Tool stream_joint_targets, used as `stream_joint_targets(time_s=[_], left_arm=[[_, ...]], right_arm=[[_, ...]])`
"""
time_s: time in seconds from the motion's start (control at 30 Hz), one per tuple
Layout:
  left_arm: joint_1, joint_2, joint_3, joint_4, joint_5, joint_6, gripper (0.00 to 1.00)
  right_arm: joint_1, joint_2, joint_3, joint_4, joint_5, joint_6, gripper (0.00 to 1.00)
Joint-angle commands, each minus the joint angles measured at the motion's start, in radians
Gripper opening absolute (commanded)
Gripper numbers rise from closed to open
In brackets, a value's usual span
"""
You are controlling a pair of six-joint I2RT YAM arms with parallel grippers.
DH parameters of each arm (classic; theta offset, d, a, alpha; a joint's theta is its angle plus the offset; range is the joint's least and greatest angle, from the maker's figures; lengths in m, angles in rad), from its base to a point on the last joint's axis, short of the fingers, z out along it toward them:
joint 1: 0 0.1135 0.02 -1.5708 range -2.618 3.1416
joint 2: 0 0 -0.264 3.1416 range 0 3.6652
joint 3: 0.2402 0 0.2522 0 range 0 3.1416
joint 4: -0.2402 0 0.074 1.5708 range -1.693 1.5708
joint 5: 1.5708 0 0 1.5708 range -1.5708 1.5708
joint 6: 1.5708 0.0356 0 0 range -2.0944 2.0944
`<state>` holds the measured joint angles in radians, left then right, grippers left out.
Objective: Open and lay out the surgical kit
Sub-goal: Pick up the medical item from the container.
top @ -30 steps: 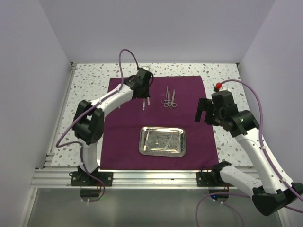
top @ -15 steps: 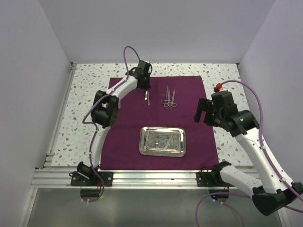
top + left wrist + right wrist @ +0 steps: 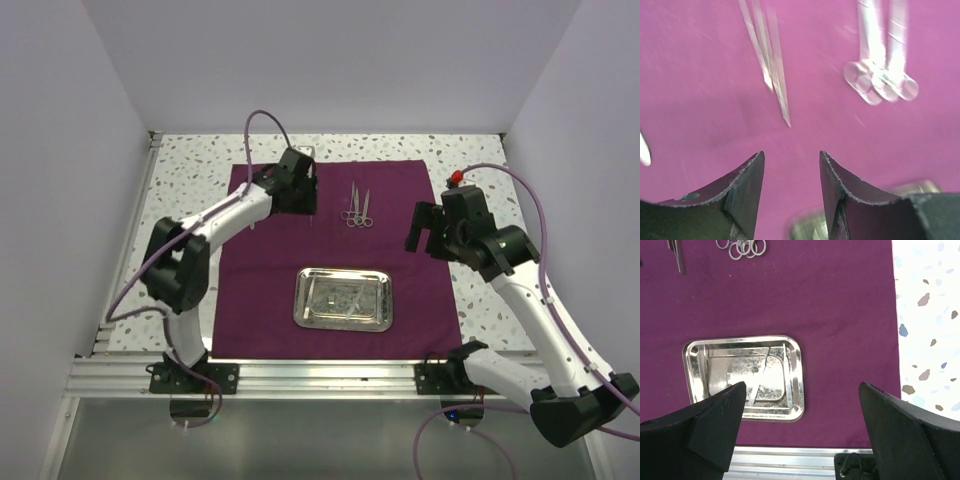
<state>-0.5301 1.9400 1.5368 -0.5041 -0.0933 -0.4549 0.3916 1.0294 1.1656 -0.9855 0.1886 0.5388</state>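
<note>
Beyond the small shiny rectangular steel tray (image 3: 343, 326) and off to its left, the left gripper (image 3: 790, 162) hangs low over the dark purple cloth wrap (image 3: 410, 280), which lies spread flat under the tray. Its fingers are spread with nothing between them. The pointed tips of the thin silver tweezers (image 3: 771, 70) lie just ahead of the gap, touching neither finger, though the wrist view is blurred.

The likely slip is a closing pinch that catches cloth instead of steel. That would drag up a fold and shift the ring-handled silver instruments (image 3: 882, 75), which lie just to the tweezers' right, straight beyond the tray. A finger landing on the tweezers rather than beside them could also skate them across the fabric.

To the tray's right, the right gripper (image 3: 801, 387) hovers well above the cloth, fingers wide apart and empty. Three thin silver instruments lie inside the tray, flat against its mirrored floor. I judge them hard to pinch, and a push there could slide the whole tray on the cloth.
</note>
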Motion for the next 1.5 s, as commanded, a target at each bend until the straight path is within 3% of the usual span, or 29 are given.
stream_joint_targets(time_s=[0.0, 0.27, 0.57, 1.0, 1.2, 1.23, 1.4, 1.47], left_arm=[[-0.097, -0.218, -0.136, 0.021, -0.061, -0.033, 0.51], [-0.255, -0.371, -0.437, 0.059, -0.071, -0.149, 0.47], [-0.314, -0.359, -0.529, 0.140, -0.060, -0.197, 0.44], [-0.318, -0.207, -0.527, 0.187, -0.092, -0.222, 0.37], [-0.318, -0.170, -0.475, 0.158, -0.114, -0.217, 0.12], [-0.318, -0.167, -0.456, 0.151, -0.115, -0.215, 0.01], [-0.317, -0.194, -0.327, 0.030, -0.157, -0.191, 0.00], [-0.303, -0.196, -0.206, -0.042, -0.180, -0.173, 0.00]], right_arm=[[0.000, -0.009, -0.014, 0.050, -0.015, 0.010, 0.98], [0.000, -0.041, -0.015, 0.027, -0.006, 0.010, 0.98], [0.000, -0.080, -0.006, -0.027, 0.012, 0.001, 0.98], [0.000, -0.083, 0.028, -0.056, 0.023, -0.025, 0.98], [-0.002, -0.083, 0.032, -0.065, 0.025, -0.033, 0.98], [0.000, -0.081, 0.032, -0.064, 0.025, -0.033, 0.98], [-0.002, -0.074, 0.039, -0.056, 0.025, -0.033, 0.98], [0.000, -0.071, 0.040, -0.048, 0.029, -0.031, 0.98]])
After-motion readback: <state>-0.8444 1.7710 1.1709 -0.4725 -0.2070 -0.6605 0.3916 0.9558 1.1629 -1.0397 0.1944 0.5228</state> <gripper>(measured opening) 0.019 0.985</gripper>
